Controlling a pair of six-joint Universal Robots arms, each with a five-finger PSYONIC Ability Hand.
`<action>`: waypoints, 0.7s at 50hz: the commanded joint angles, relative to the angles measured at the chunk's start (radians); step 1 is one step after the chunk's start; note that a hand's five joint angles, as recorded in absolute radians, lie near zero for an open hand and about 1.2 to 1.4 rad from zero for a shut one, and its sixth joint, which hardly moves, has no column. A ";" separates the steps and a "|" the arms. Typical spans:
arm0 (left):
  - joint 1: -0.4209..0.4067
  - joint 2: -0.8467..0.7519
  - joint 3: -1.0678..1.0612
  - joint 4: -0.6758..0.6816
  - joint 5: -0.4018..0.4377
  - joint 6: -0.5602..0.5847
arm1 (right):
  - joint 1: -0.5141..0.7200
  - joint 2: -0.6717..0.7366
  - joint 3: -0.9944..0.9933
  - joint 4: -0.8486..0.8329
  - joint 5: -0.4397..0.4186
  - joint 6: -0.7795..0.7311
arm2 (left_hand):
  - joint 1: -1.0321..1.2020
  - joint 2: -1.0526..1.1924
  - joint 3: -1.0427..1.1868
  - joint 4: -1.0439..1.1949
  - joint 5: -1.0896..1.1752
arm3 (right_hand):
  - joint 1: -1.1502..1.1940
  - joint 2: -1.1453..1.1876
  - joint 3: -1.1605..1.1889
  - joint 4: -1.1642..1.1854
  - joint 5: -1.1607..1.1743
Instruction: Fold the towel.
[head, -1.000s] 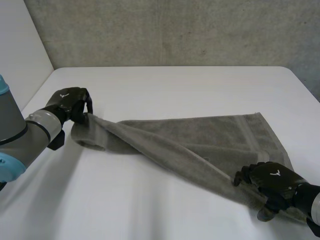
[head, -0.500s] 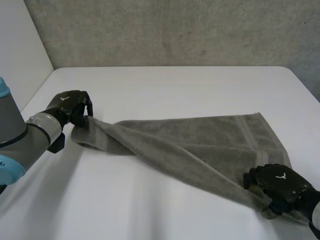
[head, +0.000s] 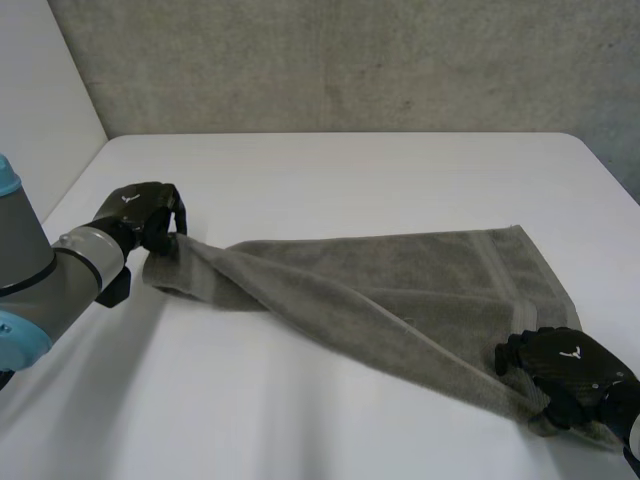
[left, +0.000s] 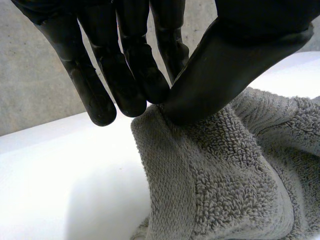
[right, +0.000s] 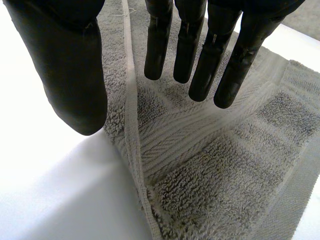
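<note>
Pinching towel (head: 420, 275) end between left hand (head: 140, 212) thumb and fingers; sliding right hand (head: 562, 362) back onto near corner, fingers straight, gripping nothing; likely preparing second grasp before folding.

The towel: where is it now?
In the head view the towel lies on the white table, stretched from the left hand, which pinches one end, to the right hand at its near corner.

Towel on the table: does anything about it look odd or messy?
Yes. The towel isn't lying flat: its near edge is bunched into a twisted ridge running from the left hand, which pinches one end, to the right hand at the near right corner. Nothing looks torn.
</note>
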 joint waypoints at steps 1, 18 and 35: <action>0.000 0.000 -0.005 0.000 0.000 0.000 | 0.004 0.006 0.006 -0.015 0.000 0.000 | 0.133 0.049 0.092 0.039 0.095 | 0.048 0.049 0.042 0.042 0.039; 0.000 0.000 -0.008 0.000 0.000 0.000 | 0.007 0.052 0.001 -0.032 0.002 0.000 | 0.133 0.049 0.092 0.039 0.095 | 0.130 0.132 0.124 0.125 0.121; -0.002 0.000 -0.008 0.000 0.000 0.000 | 0.009 0.089 -0.012 -0.043 0.011 0.000 | 0.133 0.049 0.092 0.039 0.095 | 0.320 0.322 0.314 0.315 0.311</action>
